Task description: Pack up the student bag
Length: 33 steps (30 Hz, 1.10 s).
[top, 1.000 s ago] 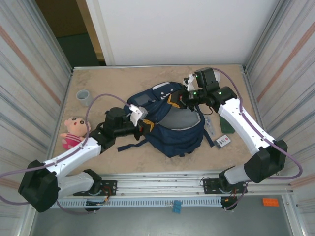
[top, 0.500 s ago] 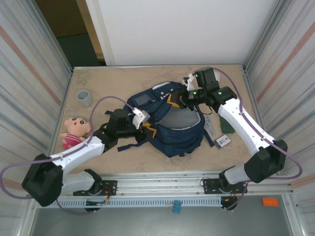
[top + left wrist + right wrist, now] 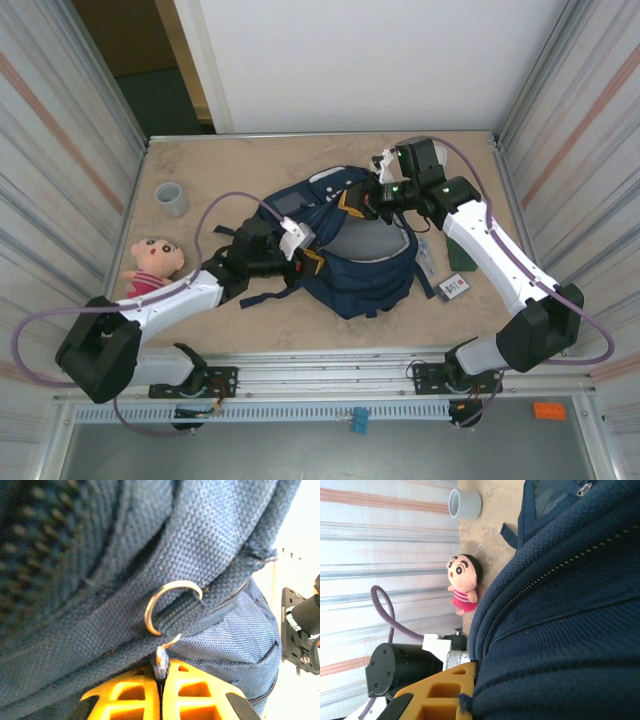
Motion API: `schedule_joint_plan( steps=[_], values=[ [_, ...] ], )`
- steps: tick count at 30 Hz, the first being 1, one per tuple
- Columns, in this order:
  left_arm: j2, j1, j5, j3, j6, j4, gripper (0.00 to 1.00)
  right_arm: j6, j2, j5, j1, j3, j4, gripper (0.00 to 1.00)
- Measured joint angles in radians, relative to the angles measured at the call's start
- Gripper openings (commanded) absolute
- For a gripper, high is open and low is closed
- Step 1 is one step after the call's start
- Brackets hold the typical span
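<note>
— Where it lies at the middle of the table [image 3: 230, 160], how is the student bag [image 3: 362, 278] set?
— Diagonally. Its long axis runs far-left to near-right: pale-patched top toward the far left, base toward the near edge, mouth gaping upward.
— From the left?
— Grey cup [image 3: 171, 198] and doll [image 3: 150, 265], both well apart from it. Left gripper [image 3: 309, 257] at its left flank, jaws closed on a zipper pull [image 3: 160, 661].
— Right side?
— Right gripper [image 3: 352, 203] pinched shut on the far rim fabric. Small card [image 3: 454, 287] near the bag's right side.
</note>
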Motion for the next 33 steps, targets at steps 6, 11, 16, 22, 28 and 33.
schedule_joint_plan(
  steps=[6,11,16,22,28,33],
  values=[
    [-0.039,0.021,-0.125,0.000,0.017,-0.104,0.00,0.000,0.000,-0.016,-0.004,0.000,-0.001,0.00],
    [0.006,0.113,-0.209,0.004,0.006,-0.142,0.00,0.000,0.000,-0.022,-0.010,0.029,-0.024,0.00],
    [0.161,0.188,-0.295,0.091,-0.026,-0.163,0.00,-0.001,0.000,-0.018,-0.013,0.081,-0.052,0.00],
    [0.252,0.222,-0.346,0.211,-0.064,-0.182,0.36,0.019,0.000,0.025,-0.013,0.079,-0.015,0.00],
    [0.121,0.252,-0.414,0.212,-0.134,-0.288,0.63,0.062,0.003,0.073,0.004,0.043,0.108,0.00],
    [-0.134,0.251,-0.442,0.200,-0.196,-0.350,0.68,0.083,0.064,0.092,0.036,0.046,0.217,0.00]
  ],
)
